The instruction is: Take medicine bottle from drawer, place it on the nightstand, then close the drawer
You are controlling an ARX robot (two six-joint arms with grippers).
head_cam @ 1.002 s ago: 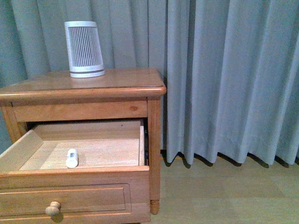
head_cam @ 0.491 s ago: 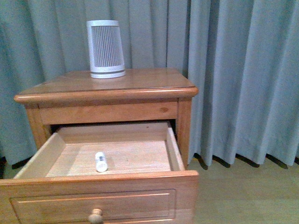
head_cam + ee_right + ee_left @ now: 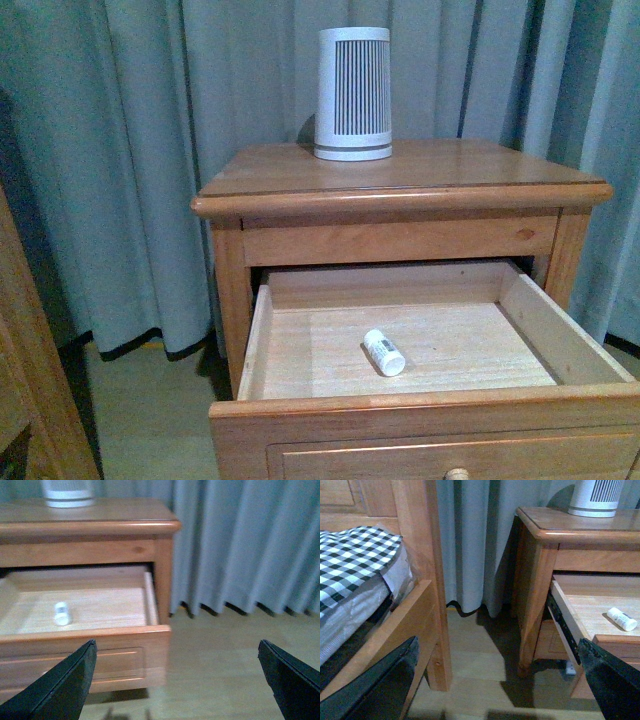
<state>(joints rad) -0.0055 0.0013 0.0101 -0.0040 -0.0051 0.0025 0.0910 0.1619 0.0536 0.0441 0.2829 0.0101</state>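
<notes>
The medicine bottle (image 3: 384,352), a small white cylinder, lies on its side on the pale floor of the drawer (image 3: 254,340), which stands pulled out of the nightstand (image 3: 400,168). Neither arm appears in the front view. My left gripper (image 3: 497,644) is open over the floor between the bed and the nightstand, with the bottle (image 3: 622,618) off beyond one finger. My right gripper (image 3: 176,644) is open and empty in front of the drawer's corner; the bottle (image 3: 62,613) lies inside the drawer (image 3: 100,639), off to one side.
A tall white ribbed device (image 3: 353,95) stands at the back of the nightstand top. A wooden bed frame (image 3: 420,555) with checked bedding (image 3: 350,555) sits close beside the nightstand. Grey curtains (image 3: 120,150) hang behind, down to the wooden floor (image 3: 235,665).
The front view has swung left: the nightstand and open drawer have slid from the picture's left to its right. The bottle lies where it was in the drawer.
</notes>
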